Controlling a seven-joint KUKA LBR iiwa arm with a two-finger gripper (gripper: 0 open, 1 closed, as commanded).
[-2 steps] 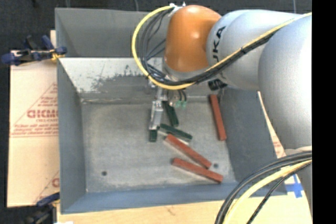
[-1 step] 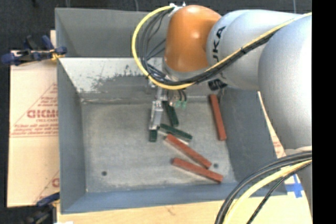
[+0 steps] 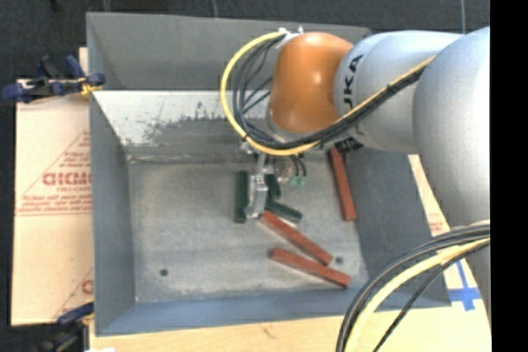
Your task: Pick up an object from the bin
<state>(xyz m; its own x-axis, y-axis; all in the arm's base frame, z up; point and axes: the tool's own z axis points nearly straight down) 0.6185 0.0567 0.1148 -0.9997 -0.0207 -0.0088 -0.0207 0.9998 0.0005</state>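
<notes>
**At frame centre: gripper low among green bars**

At the centre of the frame, the gripper [image 3: 260, 195] is seen low over the bin floor [image 3: 173, 235]. It is just beside a dark green bar [image 3: 241, 198], and a second green bar [image 3: 282, 211] lies to the lower right. How wide the gripper stands cannot be told. A clean lift is best made by closing across one bar's narrow width. The floor is flat, scuffed metal. Room is tightened at right by a long red-brown bar [image 3: 342, 185] and at lower right by a slanted red-brown bar [image 3: 297, 239].

text: "KUKA", partly hidden | on: silver arm [image 3: 412, 86] housing, beside orange cover [image 3: 301, 82]
</notes>
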